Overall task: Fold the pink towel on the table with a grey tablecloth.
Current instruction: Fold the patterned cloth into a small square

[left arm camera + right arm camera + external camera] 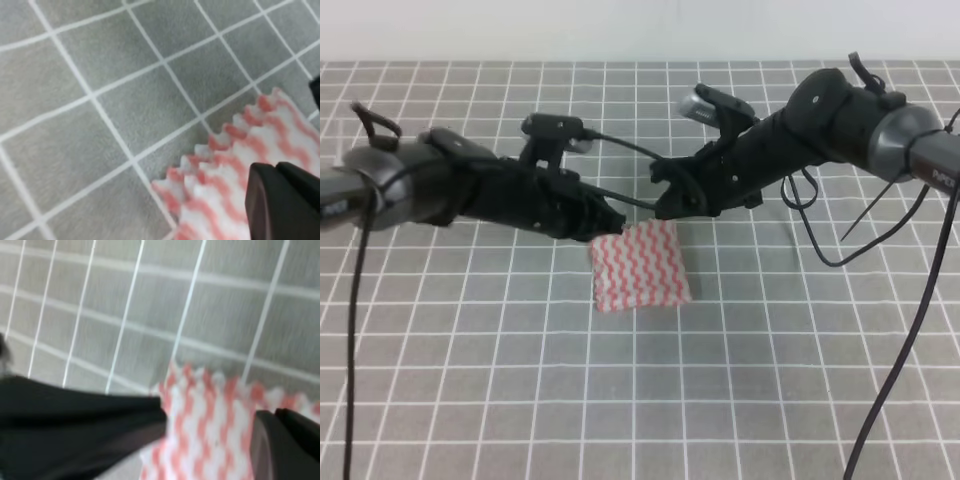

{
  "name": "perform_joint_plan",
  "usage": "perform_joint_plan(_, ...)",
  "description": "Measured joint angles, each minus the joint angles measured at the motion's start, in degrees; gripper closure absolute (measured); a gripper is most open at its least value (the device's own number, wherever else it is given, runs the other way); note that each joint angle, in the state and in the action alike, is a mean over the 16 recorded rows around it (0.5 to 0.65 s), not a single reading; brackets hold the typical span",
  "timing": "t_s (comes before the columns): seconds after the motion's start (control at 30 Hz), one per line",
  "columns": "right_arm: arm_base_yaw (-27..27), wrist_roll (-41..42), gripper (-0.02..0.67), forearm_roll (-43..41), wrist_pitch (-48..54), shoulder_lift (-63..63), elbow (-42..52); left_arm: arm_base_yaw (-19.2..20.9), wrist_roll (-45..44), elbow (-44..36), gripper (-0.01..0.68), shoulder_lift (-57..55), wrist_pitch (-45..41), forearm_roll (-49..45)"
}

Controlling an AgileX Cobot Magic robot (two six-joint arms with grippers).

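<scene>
Towel (640,266) flat, near-square, slightly skewed — both tools (616,222) (668,206) at far edge, grip unclear.

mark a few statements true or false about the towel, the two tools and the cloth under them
1. The pink towel has zigzag stripes. True.
2. The towel hangs over the table edge. False: it lies wholly on the grey tablecloth.
3. The left tool and right tool both sit at the towel's far edge. True.
4. The tablecloth is plain grey. False: it has a white grid.
5. A bowl stands beside the towel. False: none is visible.
</scene>
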State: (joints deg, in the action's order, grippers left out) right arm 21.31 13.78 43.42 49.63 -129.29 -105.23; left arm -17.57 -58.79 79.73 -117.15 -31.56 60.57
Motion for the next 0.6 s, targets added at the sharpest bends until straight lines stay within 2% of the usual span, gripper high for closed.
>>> perform_joint_plan(0.2, 0.0, -0.2, 0.664, 0.7, -3.1, -1.2, 0.0, 0.0, -3.3, 0.0, 0.676, -2.1, 0.9, 3.5)
perform_joint_plan(0.6, -1.1, -1.2, 0.664, 1.1, -3.0, -3.2, -0.4, 0.0, -3.8, 0.0, 0.677, -2.8, 1.0, 3.8)
